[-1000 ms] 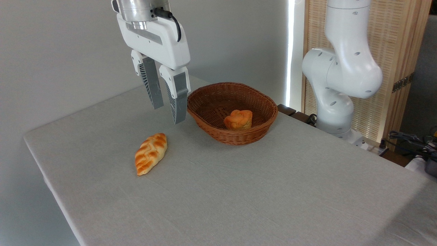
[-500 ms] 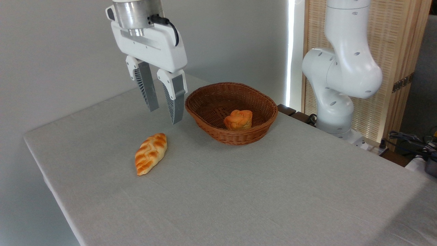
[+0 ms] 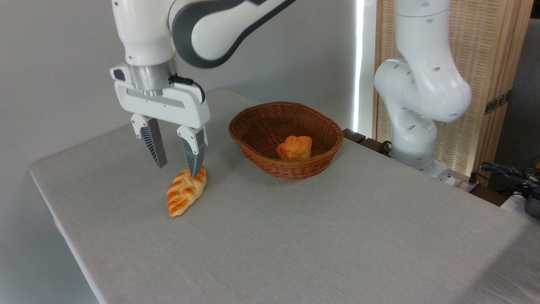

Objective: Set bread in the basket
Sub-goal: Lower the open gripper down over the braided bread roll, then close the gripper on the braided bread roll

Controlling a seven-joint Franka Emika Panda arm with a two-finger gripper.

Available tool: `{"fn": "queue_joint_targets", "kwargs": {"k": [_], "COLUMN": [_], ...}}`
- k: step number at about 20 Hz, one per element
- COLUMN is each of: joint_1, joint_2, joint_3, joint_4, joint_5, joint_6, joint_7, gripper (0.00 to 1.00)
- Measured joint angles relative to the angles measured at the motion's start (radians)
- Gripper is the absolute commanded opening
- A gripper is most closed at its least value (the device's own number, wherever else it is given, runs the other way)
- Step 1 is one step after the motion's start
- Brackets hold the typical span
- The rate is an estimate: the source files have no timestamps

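Observation:
The bread (image 3: 185,191), a golden-orange braided loaf with pointed ends, lies on the grey tablecloth left of centre. My gripper (image 3: 177,169) hangs open just above the loaf's far end, with nothing between its fingers. One fingertip overlaps the loaf's far tip in the picture; whether it touches I cannot tell. The other finger (image 3: 153,145) stands over bare cloth beyond the loaf. The basket (image 3: 261,156), oval reddish-brown wicker, sits to the right of the gripper.
A small knot-topped orange bun (image 3: 294,147) lies inside the basket. The table's left edge (image 3: 46,198) runs well away from the loaf. The arm's white base (image 3: 415,126) stands beyond the far right edge, with cables (image 3: 508,173) to its right.
The gripper has come down and to the left, from beside the basket's rim to just over the loaf's far end. The fingers stay open. Loaf, basket and bun have not moved.

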Motion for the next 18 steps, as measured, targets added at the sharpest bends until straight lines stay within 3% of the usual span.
{"fn": "queue_joint_targets", "kwargs": {"k": [6, 12, 13, 16, 18], "joint_1": [-0.003, -0.004, -0.004, -0.004, -0.004], "joint_2": [0.018, 0.035, 0.038, 0.038, 0.038], "joint_3": [-0.022, -0.052, -0.056, -0.056, -0.056], "joint_4": [-0.092, -0.156, -0.163, -0.171, -0.171], "joint_5": [-0.056, -0.061, -0.061, -0.061, -0.061], "joint_6": [0.1, 0.198, 0.212, 0.222, 0.223], "joint_7": [-0.082, -0.095, -0.095, -0.095, -0.095], "gripper": [1.0, 1.0, 0.94, 0.55, 0.41]}}
